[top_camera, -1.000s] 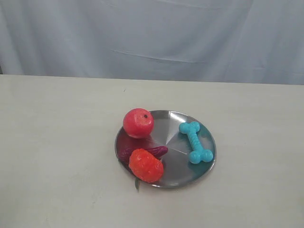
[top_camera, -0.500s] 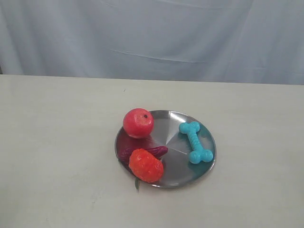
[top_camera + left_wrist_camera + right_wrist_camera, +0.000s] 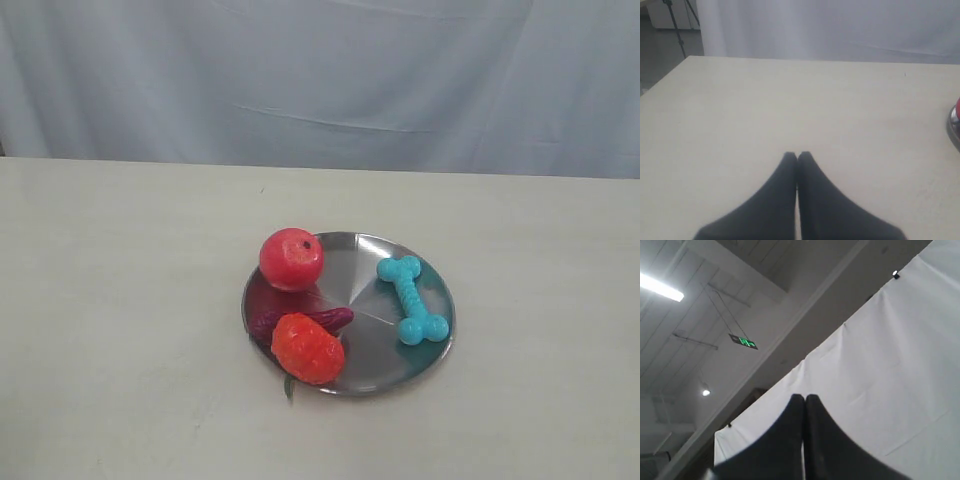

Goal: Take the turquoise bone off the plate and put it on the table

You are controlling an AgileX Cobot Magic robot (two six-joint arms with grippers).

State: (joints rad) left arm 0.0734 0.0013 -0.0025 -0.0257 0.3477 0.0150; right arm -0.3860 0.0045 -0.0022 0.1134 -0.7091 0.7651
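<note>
We see an off-white matte table (image 3: 120, 300) before a pale grey cloth curtain (image 3: 320, 80). The round shiny silver metal plate (image 3: 352, 250) holds a red apple toy (image 3: 291, 259), an orange-red bumpy fruit (image 3: 308, 348) and, rightmost, the small turquoise rubber bone (image 3: 411, 299). Our left gripper (image 3: 798, 156) and right gripper (image 3: 804, 398) are both pinched closed and empty.

Soft, even light fills the exterior view, which is sharp throughout; shadows on the table (image 3: 120, 300) are faint. The plate (image 3: 385, 355) carries a dull sheen and blurred red reflections. Up close, the left gripper (image 3: 797, 156) and right gripper (image 3: 804, 399) are dark, blurred shapes. A ceiling lamp (image 3: 660, 287) blazes white, and a green sign (image 3: 744, 341) glows.
</note>
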